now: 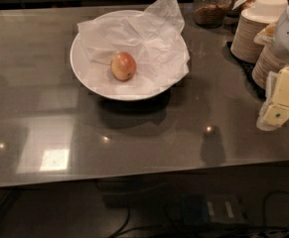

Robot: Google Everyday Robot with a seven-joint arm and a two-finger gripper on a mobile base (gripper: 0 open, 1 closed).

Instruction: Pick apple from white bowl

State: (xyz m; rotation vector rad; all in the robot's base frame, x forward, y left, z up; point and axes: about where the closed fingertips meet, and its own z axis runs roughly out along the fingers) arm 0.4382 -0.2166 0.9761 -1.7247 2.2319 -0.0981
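The apple lay in the white bowl on crumpled paper, left of centre. The tool hung over the right edge of the bench, well apart; the apple lay to its left and farther back. The tool stood wide

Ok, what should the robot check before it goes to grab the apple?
1. Apple in plain sight, nothing covering it: ok.
2. Apple lies in the white bowl, on the crumpled paper: ok.
3. Gripper above the apple: not ok, it hangs at the right edge, well away from the bowl.
4. Way across the table from gripper to bowl free of things: ok.
5. Gripper clear of the stacks of paper bowls right behind it: cannot tell.
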